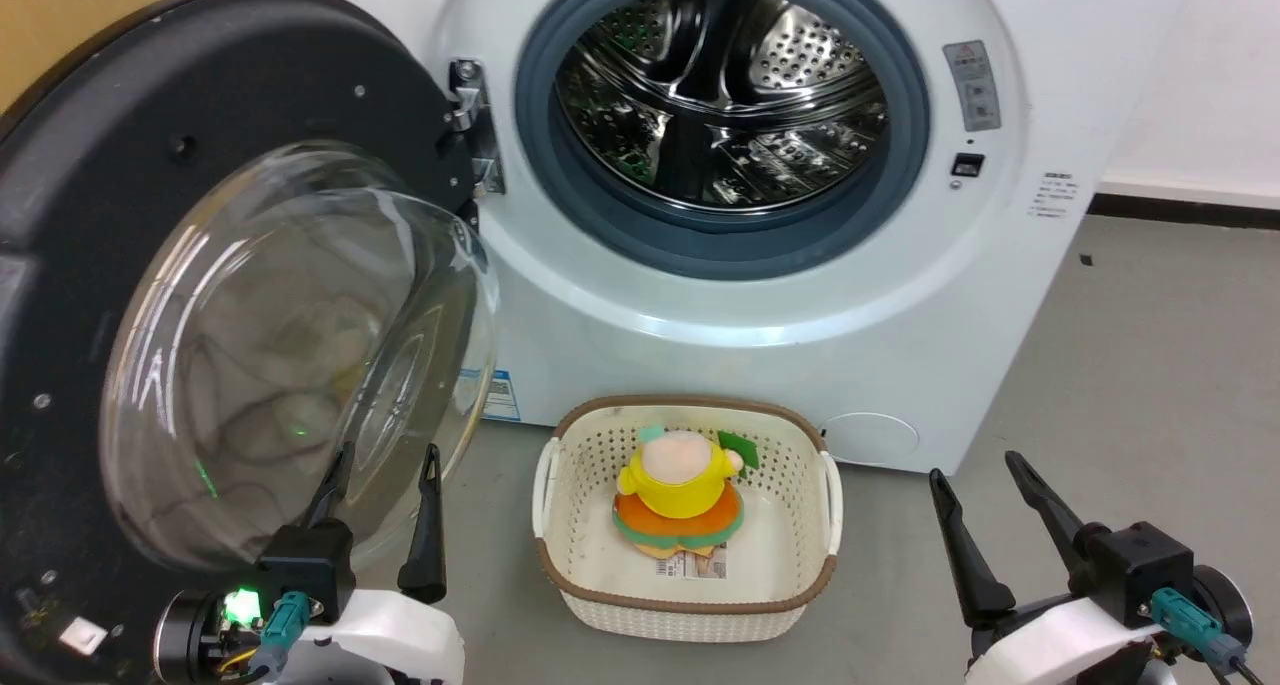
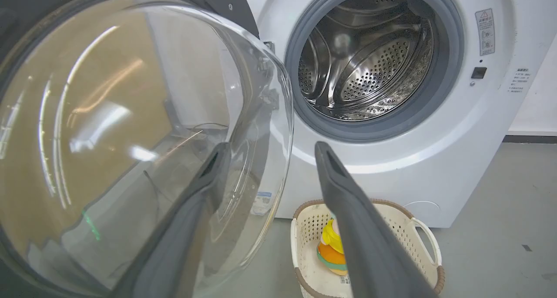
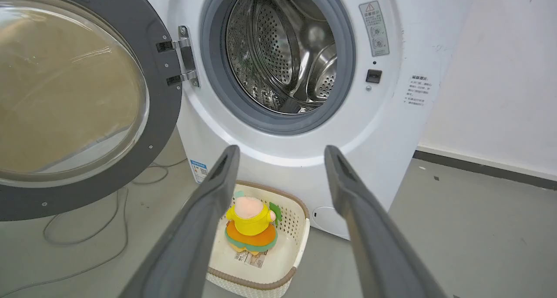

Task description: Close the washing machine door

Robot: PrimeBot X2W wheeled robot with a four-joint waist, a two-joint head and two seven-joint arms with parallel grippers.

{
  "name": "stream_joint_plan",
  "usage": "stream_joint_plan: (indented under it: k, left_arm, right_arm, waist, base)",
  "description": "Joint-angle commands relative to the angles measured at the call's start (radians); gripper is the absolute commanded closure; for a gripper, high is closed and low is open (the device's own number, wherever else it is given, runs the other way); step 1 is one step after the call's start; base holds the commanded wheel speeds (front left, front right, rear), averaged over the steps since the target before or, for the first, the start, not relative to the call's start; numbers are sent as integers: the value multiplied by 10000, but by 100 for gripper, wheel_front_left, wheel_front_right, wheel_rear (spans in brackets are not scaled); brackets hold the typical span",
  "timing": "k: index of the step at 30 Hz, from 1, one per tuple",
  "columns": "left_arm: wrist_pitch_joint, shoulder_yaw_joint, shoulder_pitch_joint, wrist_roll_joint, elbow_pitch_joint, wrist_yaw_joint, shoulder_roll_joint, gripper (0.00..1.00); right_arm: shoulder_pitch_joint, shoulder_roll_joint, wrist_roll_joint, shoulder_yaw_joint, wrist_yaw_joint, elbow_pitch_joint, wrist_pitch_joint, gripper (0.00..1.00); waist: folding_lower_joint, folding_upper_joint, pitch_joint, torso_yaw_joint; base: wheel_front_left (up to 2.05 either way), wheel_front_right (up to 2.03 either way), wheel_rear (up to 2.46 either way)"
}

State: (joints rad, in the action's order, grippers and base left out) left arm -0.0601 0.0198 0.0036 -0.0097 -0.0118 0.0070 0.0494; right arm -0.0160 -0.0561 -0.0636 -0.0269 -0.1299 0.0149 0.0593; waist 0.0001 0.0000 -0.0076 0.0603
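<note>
The washing machine (image 1: 1000, 295) is a white front loader with a grey gasket around its bare steel drum (image 1: 720, 95). The washing machine door (image 1: 150, 105) stands wide open at the left, its matte black inner side and bulging glass bowl (image 1: 290, 355) facing me, hinged at a metal bracket (image 1: 475, 125). My left gripper (image 1: 385, 457) is open, its fingertips just in front of the bowl's lower edge. In the left wrist view the bowl (image 2: 130, 137) sits close behind the left finger. My right gripper (image 1: 978, 463) is open at the lower right, apart from the machine (image 3: 391, 115) and door (image 3: 161, 115).
A cream perforated basket (image 1: 800, 525) stands on the grey floor in front of the machine, holding a yellow and orange plush toy (image 1: 680, 495). A thin cable (image 3: 87, 228) lies on the floor under the door. A white wall with a dark skirting (image 1: 1180, 205) runs at the right.
</note>
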Motion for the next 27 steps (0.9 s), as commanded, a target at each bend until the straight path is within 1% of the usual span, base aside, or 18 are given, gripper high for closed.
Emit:
stream_joint_plan:
  k: [1,18,27]
  left_arm:
    - [-101,10,150,-12,-72,52,31,0]
    - [-456,40,302,-40,-223,124,89,0]
    - [-644,-81,454,-91,-517,301,91,0]
  right_arm:
    - [-86,-30,-87,-46,-2,12,92,0]
    - [-160,-42,-427,-267,-3,139,457,0]
    - [93,-131,-641,-607,-4,285,646,0]
  waist:
    - [-1,0,-18,113]
    - [-1,0,-210,1310]
    - [-1,0,-124,1765]
  base:
    - [0,0,0]
    - [0,0,0]
    - [0,0,0]
